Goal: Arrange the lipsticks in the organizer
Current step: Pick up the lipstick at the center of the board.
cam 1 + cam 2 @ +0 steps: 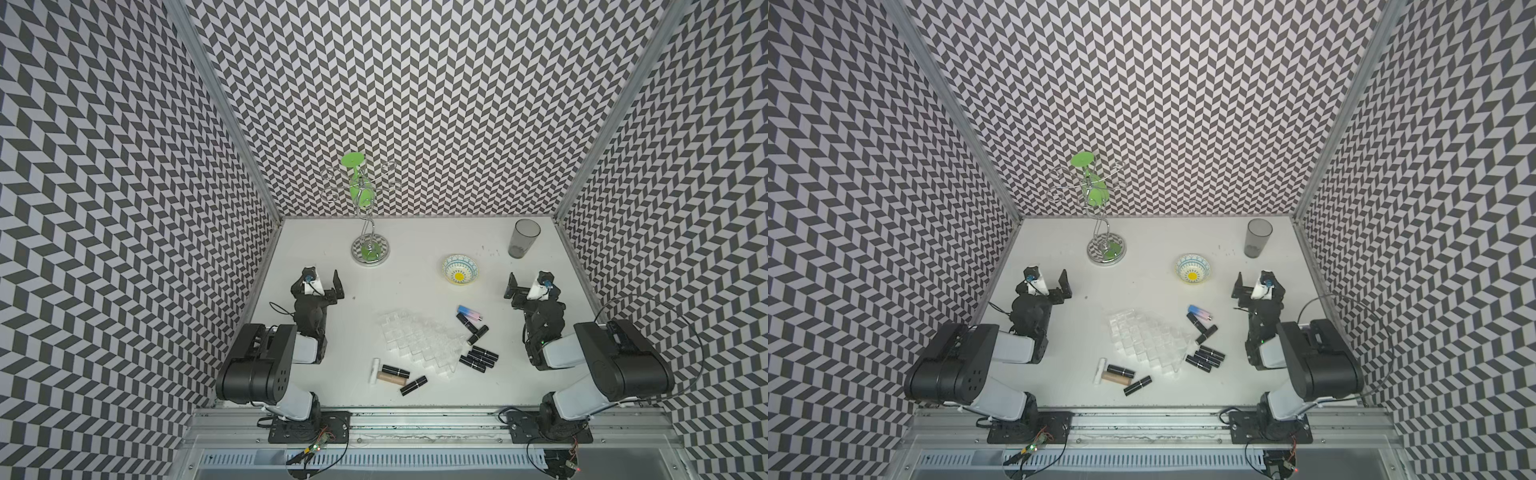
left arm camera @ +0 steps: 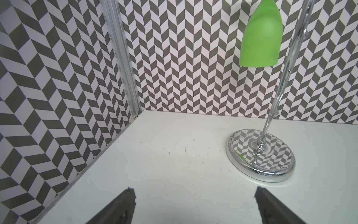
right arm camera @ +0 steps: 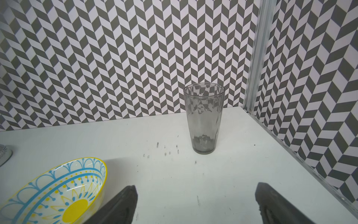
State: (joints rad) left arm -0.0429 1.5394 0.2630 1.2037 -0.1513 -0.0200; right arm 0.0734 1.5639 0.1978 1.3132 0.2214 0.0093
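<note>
Currently, I read the left fingers [image 2: 124,207] as spread wide and holding nothing, above bare table [image 2: 174,155], pointing toward the far left corner with the chrome stand [image 2: 275,155] just ahead. The right fingers [image 3: 122,205] are likewise apart and unloaded, beside the patterned bowl [image 3: 58,180], facing the grey tumbler [image 3: 203,120] near the far right corner. The organizer [image 1: 419,338] sits mid-table, toward the near edge. The lipsticks [image 1: 480,357] lie flat on the table: one group just off its right side, four between it and the near edge.
</note>
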